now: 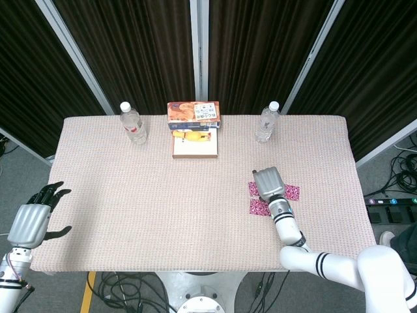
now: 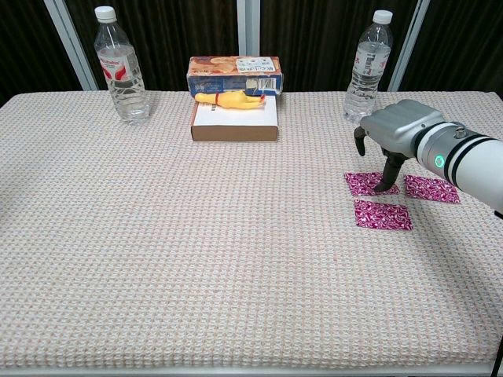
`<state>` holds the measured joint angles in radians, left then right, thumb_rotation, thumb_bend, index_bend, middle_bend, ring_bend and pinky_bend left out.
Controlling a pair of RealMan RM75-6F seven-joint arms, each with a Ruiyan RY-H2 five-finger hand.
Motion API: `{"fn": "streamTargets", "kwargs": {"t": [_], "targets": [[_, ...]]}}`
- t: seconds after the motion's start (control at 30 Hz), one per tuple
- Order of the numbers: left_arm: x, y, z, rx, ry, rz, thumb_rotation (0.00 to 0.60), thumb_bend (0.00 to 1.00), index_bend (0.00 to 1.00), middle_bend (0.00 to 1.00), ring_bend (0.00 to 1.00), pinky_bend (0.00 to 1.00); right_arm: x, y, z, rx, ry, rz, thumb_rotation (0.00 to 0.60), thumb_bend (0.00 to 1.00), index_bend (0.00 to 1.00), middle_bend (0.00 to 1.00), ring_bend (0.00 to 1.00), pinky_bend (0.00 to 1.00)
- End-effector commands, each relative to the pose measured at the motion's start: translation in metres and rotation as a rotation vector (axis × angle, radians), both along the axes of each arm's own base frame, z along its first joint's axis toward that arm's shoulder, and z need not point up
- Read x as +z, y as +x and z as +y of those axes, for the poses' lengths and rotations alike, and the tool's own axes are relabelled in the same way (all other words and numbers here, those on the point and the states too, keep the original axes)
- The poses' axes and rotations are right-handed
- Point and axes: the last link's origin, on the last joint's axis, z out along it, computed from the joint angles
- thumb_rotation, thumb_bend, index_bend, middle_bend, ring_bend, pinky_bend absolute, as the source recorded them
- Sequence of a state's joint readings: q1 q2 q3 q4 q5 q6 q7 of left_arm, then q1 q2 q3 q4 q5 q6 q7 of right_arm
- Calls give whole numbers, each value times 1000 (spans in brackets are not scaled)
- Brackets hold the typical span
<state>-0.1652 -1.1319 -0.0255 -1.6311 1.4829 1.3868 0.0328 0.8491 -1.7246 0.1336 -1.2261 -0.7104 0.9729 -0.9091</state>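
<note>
Three pink patterned squares lie on the desk (image 2: 196, 259): nearest square (image 2: 382, 214), far-left square (image 2: 365, 184), far-right square (image 2: 431, 188); right robot hand (image 2: 391, 135) holds nothing, one fingertip (image 2: 383, 187) touching the far-left square; left robot hand (image 1: 34, 218) hangs off the desk, fingers spread; beyond stand two bottles (image 2: 366, 67).

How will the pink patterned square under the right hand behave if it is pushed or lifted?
The thin pink patterned square lies flat on the textured table cloth, so it is probably light and floppy. The rough weave may grip it, so a push could wrinkle it. The right hand has one finger touching it; lifting probably needs an edge pinch.
</note>
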Motion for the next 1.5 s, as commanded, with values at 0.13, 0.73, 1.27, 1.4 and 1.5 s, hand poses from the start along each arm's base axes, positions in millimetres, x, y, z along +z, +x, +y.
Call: {"fn": "streamTargets", "kwargs": {"t": [0.13,0.73,1.27,1.4,1.5], "targets": [[-1,-1,1,3,-4,2,600,55,258,219,132,263,-4,-2,-6,-41,-20,-21,526,0,340,1000,1000,1000],[-2,-1,2,5,-7,1,600,55,258,219,132,263,-17,-9,-9,-64,-2,0,573,0,344,1000,1000,1000],[-3,-2,2,7,-10,4,600,55,258,219,132,263,-21,-13,-9,-76,4,2,599,0,352,1000,1000,1000],[-3,-2,2,7,-11,5,600,55,258,219,132,262,-22,-13,-9,-85,5,0,598,0,357,1000,1000,1000],[-3,-2,2,7,-9,6,600,55,258,219,132,262,-23,-14,-9,-93,5,-1,596,0,362,1000,1000,1000]]}}
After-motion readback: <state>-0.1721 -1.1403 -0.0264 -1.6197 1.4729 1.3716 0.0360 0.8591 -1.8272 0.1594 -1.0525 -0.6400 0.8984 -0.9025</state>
